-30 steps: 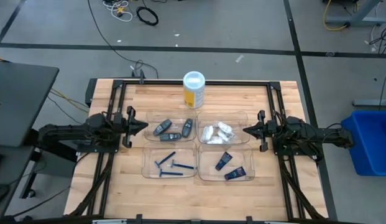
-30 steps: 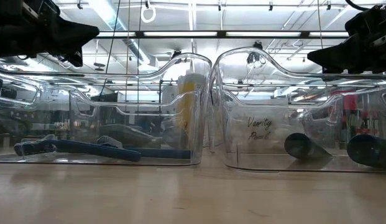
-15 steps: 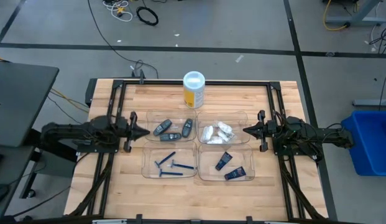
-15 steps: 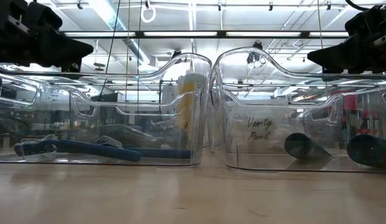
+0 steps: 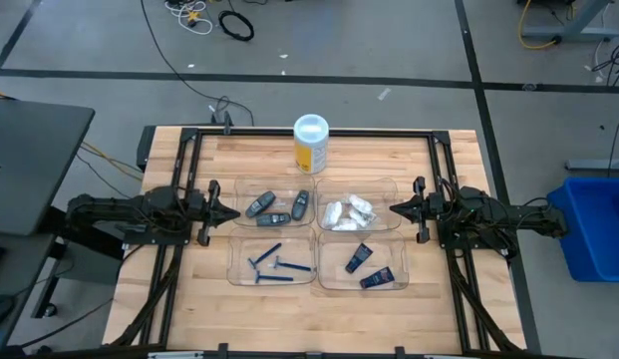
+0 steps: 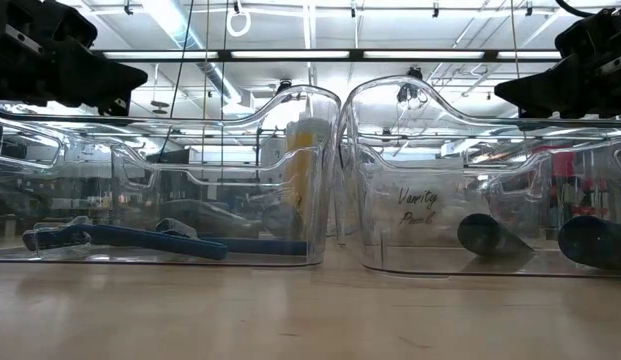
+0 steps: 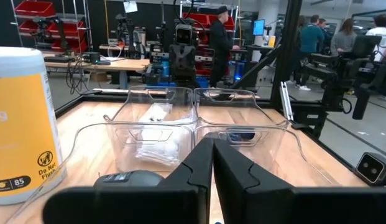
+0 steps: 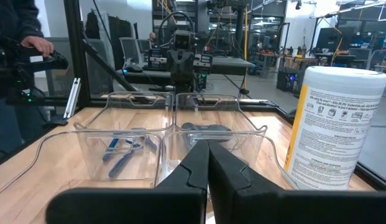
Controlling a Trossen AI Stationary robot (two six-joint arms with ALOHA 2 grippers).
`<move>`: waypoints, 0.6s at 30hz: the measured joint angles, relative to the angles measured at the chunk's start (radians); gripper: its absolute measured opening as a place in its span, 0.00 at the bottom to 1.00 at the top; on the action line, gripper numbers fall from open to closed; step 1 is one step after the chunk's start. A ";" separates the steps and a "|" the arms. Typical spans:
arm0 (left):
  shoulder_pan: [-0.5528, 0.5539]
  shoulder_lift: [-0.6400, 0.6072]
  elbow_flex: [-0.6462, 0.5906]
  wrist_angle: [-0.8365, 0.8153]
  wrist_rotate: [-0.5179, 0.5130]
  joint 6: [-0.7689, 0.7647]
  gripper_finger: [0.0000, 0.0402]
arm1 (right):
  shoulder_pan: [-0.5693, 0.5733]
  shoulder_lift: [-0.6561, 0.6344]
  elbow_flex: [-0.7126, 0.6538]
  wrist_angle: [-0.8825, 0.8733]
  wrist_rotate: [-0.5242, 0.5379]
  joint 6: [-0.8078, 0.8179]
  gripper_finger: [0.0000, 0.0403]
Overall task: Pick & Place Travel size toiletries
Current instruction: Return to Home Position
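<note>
A pale wooden butcher-block table (image 5: 189, 299), with a black rail frame (image 5: 389, 132) running round its edges. Four clear plastic trays sit mid-table in a tight two-by-two block: rear left tray (image 5: 239, 191), rear right tray (image 5: 387, 189), front left tray (image 5: 241, 249), front right tray (image 5: 331, 274). Just behind them a yellow canister with a white lid (image 5: 310, 145) stands upright.

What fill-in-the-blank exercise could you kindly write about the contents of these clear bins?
The bin beside the left gripper holds ___ grey sticks.
The bin beside the right gripper holds ___ crinkly packets.
The dark blue tubes number ___.
The white-lidded canister has a ___ body.
Missing words: three; white; two; yellow.
</note>
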State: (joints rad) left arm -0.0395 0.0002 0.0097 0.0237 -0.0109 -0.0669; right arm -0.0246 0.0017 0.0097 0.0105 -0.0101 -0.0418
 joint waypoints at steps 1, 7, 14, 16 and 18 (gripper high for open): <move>0.000 0.000 0.000 0.000 0.000 -0.004 0.06 | 0.000 0.000 0.000 0.000 0.000 0.000 0.02; 0.000 0.000 0.000 0.001 0.000 -0.004 0.06 | 0.000 0.000 0.000 0.000 0.000 0.000 0.02; 0.000 0.002 -0.001 0.002 0.000 -0.015 0.06 | 0.000 0.000 0.000 0.000 0.000 0.000 0.02; 0.000 0.002 -0.001 0.002 0.000 -0.015 0.06 | 0.000 0.000 0.000 0.000 0.000 0.000 0.02; 0.000 0.003 -0.002 0.008 0.000 -0.015 0.06 | 0.000 0.000 0.000 0.000 0.000 0.000 0.02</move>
State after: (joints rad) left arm -0.0391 0.0029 0.0082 0.0318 -0.0109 -0.0822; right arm -0.0249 0.0017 0.0097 0.0106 -0.0101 -0.0418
